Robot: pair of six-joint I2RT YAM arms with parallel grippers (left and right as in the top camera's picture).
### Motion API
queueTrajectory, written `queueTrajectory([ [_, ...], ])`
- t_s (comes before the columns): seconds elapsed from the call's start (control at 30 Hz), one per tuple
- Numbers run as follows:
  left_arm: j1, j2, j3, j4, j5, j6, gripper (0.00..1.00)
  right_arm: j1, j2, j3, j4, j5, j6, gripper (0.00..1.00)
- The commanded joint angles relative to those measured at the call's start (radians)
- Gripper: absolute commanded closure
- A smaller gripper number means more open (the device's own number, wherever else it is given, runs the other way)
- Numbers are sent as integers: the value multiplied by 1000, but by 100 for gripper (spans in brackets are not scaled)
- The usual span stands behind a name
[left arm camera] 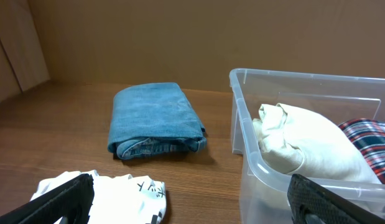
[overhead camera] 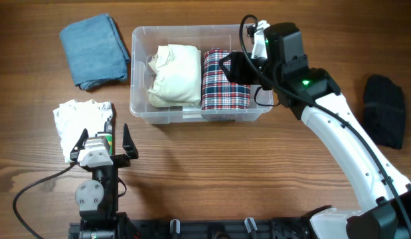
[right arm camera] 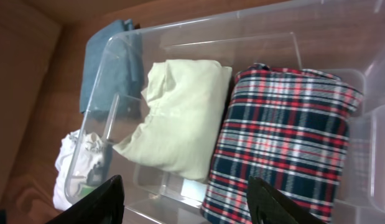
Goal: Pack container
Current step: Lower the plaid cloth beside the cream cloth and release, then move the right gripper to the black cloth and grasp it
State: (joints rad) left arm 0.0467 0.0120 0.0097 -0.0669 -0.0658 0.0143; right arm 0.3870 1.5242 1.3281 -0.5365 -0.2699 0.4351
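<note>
The clear plastic container (overhead camera: 142,109) stands at the middle back of the table. It holds a folded cream garment (overhead camera: 173,73) on the left and a folded red, white and navy plaid garment (overhead camera: 224,78) on the right. My right gripper (overhead camera: 237,68) is open and empty, hovering over the plaid garment (right arm camera: 285,130) at the container's right side. My left gripper (overhead camera: 104,143) is open and empty near the front left, just in front of a white printed cloth (overhead camera: 81,121). The container (left arm camera: 239,118) and the cream garment (left arm camera: 304,146) also show in the left wrist view.
A folded blue denim piece (overhead camera: 93,50) lies at the back left; it also shows in the left wrist view (left arm camera: 156,119). A black cloth (overhead camera: 385,109) lies at the right edge. The white printed cloth (left arm camera: 111,193) sits on the table.
</note>
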Motion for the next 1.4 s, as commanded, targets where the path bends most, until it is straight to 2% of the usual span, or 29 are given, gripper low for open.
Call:
queueTrajectory([
  [0.0, -6, -9, -4, 2, -6, 5, 0, -8, 7, 1, -21, 11, -52, 39],
  [0.07, -6, -9, -4, 2, -6, 5, 0, -8, 21, 1, -32, 16, -83, 47],
  [0.1, -6, -9, -4, 2, -6, 5, 0, -8, 35, 1, -40, 21, -100, 60],
  [0.13, -6, -9, -4, 2, -6, 5, 0, -8, 46, 1, -46, 30, -109, 66],
  [0.27, -6, -9, -4, 2, -6, 5, 0, -8, 89, 1, -55, 29, -144, 86],
  [0.37, -6, -9, -4, 2, -6, 5, 0, -16, 76, 6, -53, 29, -143, 87],
  [0.43, -6, -9, -4, 2, -6, 5, 0, -38, 50, 31, -69, 29, -143, 84],
  [0.5, -6, -9, -4, 2, -6, 5, 0, -71, 22, 61, -100, 30, -147, 78],
  [0.6, -6, -9, -4, 2, -6, 5, 0, -156, -18, 98, -159, 35, -169, 59],
  [0.63, -6, -9, -4, 2, -6, 5, 0, -203, -30, 113, -191, 37, -174, 47],
  [0.67, -6, -9, -4, 2, -6, 5, 0, -247, -37, 122, -217, 37, -174, 43],
  [0.73, -6, -9, -4, 2, -6, 5, 0, -333, -43, 138, -268, 37, -174, 40],
  [0.8, -6, -9, -4, 2, -6, 5, 0, -500, -43, 146, -333, 36, -172, 35],
  [1.0, -6, -9, -4, 2, -6, 5, 0, -858, -40, 146, -374, 29, -152, 29],
  [1.13, -6, -9, -4, 2, -6, 5, 0, -1030, -4, 146, -377, 28, -153, 27],
  [1.37, -6, -9, -4, 2, -6, 5, 0, -1239, 148, 145, -399, -68, -144, 22],
])
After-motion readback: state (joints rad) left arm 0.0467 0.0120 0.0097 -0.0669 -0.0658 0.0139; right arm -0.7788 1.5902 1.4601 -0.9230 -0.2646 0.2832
